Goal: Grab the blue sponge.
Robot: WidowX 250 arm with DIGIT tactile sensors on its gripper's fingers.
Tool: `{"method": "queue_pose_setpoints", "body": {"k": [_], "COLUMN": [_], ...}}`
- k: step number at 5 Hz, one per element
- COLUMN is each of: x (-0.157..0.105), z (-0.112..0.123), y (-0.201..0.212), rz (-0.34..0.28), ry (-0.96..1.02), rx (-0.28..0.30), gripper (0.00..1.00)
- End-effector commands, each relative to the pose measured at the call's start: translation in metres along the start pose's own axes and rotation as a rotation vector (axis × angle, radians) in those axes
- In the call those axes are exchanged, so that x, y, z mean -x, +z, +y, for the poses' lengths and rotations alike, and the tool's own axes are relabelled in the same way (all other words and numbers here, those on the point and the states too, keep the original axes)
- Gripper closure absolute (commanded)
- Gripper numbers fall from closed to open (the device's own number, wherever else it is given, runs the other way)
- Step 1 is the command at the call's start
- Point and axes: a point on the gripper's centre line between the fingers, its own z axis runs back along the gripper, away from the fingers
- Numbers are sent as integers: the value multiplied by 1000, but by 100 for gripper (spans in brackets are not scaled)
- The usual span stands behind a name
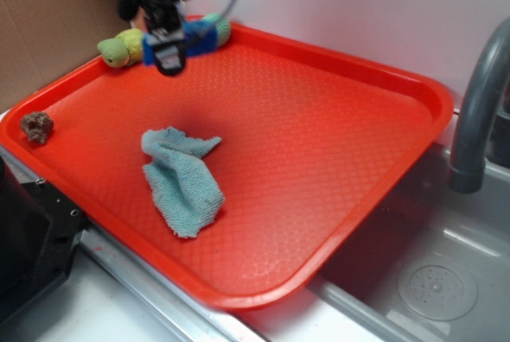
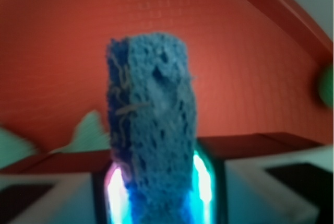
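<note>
Your gripper [image 1: 169, 49] is clamped on the porous blue sponge block [image 2: 152, 125], raised above the red plastic tray [image 1: 335, 159]; the soft sponge could slip free.

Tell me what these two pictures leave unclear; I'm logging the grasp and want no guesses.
- Blue sponge: its lower end is cut off by the wrist view's bottom edge.
- Pincer: in the exterior view, motion blur and the sponge hide its fingertips.
- Green toy at the tray's far rim: partly behind the pincer, so its shape is unclear.
- Small brown lump: too small to identify.
- Teal cloth: only blurred scraps show in the wrist view.
</note>
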Motion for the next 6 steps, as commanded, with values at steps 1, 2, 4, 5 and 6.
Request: {"method": "queue_pose_setpoints", "body": {"k": [1, 2, 4, 5, 6], "x": [6, 27, 39, 38, 35], "z": [-28, -8, -3, -2, 1], "y": [31, 33, 37, 34, 30], "rz": [-6, -43, -61, -55, -35], "ry": [465, 710, 763, 755, 752], "rx": [22, -48, -62, -47, -31], "gripper": [100, 100, 100, 100, 100]}}
